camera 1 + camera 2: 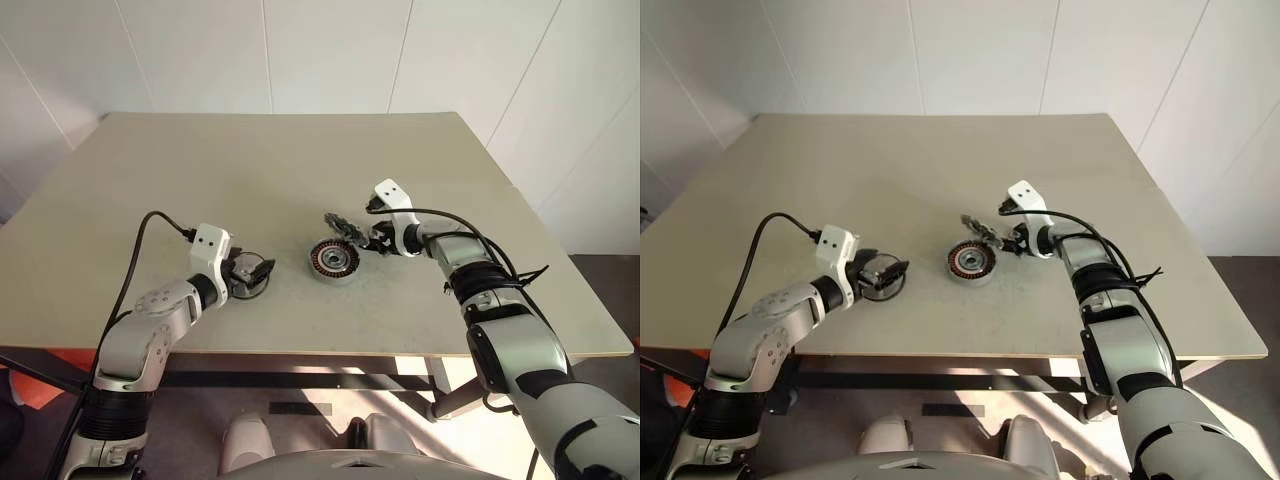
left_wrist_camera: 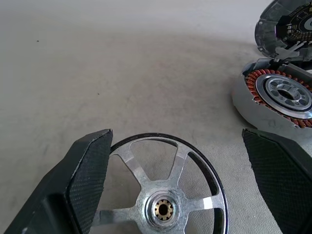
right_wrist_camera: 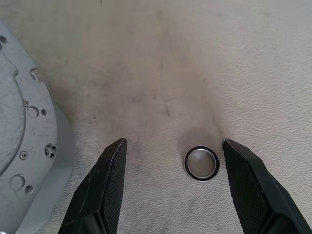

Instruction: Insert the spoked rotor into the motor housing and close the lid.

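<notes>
The open left gripper [image 2: 175, 190] bracketed the spoked rotor [image 2: 163, 195] flat on the table [image 1: 200, 170], so its jaws could skid the thin ring; rightward lay the motor housing [image 1: 333, 261], then the open, empty right gripper [image 3: 170, 187] beside the lid [image 1: 341, 225], with room all round.

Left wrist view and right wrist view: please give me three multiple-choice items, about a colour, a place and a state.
1. The windings of the motor housing are: A blue; B copper; C green.
2. The spoked rotor lies: A inside the motor housing; B on the lid; C between the fingers of the left gripper.
3. The right gripper is: A open; B shut on the lid; C shut on the spoked rotor.
B: a copper ring surrounds the hub. C: a pad stands on each side. A: its fingers stand apart.
</notes>
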